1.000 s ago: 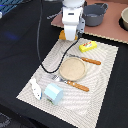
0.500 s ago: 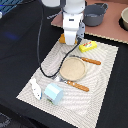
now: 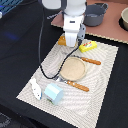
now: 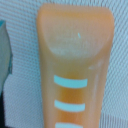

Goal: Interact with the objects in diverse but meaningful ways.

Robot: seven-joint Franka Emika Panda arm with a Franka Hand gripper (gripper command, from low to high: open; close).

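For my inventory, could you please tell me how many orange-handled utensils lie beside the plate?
2: one utensil at the plate's far right edge in the exterior view, another along its near edge. The arm may hide more.

Gripper lowered slightly.
Now set close over orange bread loaf (image 3: 62, 40) at mat's far edge, beside yellow packet (image 3: 88, 46); gripper (image 3: 72, 44) fingertips hidden, wrist view filled by loaf.
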